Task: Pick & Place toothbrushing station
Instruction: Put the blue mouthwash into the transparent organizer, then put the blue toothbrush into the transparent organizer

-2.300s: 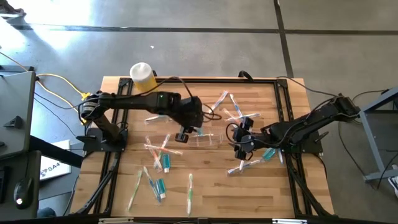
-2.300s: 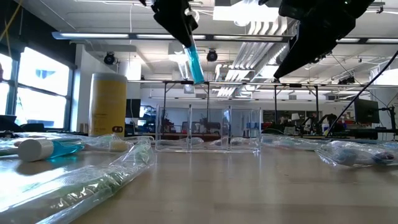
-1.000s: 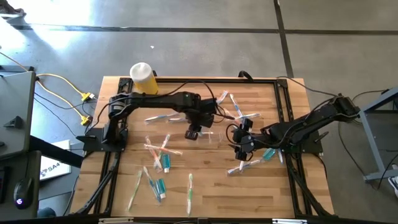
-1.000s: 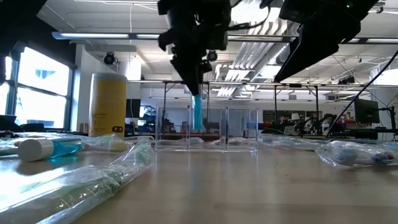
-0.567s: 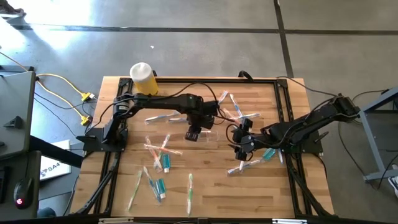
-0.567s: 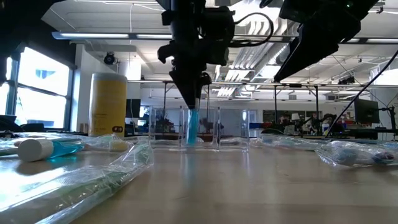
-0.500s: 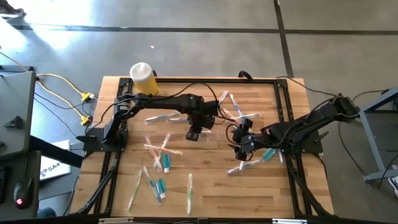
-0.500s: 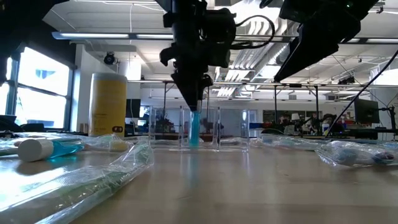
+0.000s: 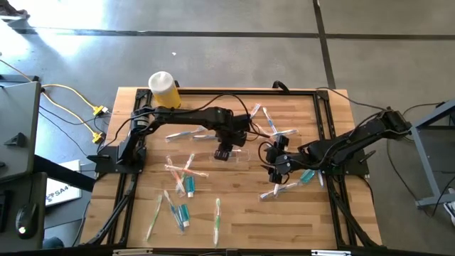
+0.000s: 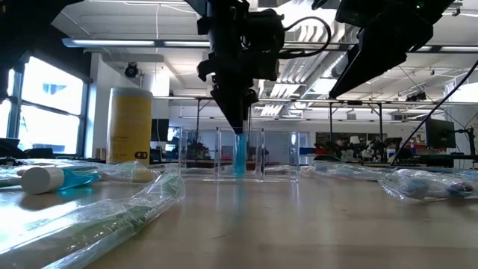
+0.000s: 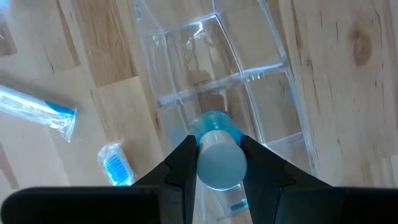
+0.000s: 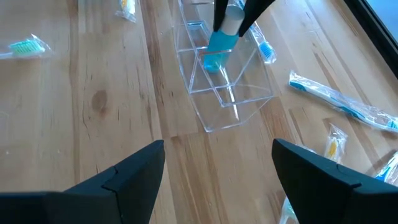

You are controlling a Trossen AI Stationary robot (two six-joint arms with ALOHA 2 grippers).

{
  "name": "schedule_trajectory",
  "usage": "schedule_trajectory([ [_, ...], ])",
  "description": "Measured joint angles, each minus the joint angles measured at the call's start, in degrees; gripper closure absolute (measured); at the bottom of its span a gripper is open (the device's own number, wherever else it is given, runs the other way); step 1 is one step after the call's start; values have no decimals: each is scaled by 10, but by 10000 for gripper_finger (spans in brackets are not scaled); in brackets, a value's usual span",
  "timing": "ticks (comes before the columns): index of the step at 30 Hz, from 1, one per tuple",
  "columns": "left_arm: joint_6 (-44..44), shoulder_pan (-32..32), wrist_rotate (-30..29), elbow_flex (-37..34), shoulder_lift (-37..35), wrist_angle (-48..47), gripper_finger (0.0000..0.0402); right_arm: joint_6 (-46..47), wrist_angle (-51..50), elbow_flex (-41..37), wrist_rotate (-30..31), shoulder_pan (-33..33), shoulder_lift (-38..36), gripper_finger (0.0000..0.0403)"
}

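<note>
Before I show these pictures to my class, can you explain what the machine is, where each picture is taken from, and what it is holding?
Two robot arms work at a wooden table. One picture looks down from above, one level across the tabletop, one from each wrist. The left gripper is shut on a teal-ended tube, held upright inside a clear container. The right gripper waits open nearby. Wrapped toothbrushes and more tubes lie scattered; a yellow bottle stands at the far edge.

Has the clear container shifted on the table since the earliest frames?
Yes. In the low view the clear container now stands nearer the yellow bottle than before.
</note>
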Motion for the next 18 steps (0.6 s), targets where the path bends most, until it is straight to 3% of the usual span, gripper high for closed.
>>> schedule_trajectory([
  [10, -17, 0, 1, 0, 0, 6, 311, 0, 0, 0, 0, 0, 0, 113],
  [18, -17, 0, 3, 0, 0, 8, 245, 0, 0, 0, 0, 0, 0, 113],
])
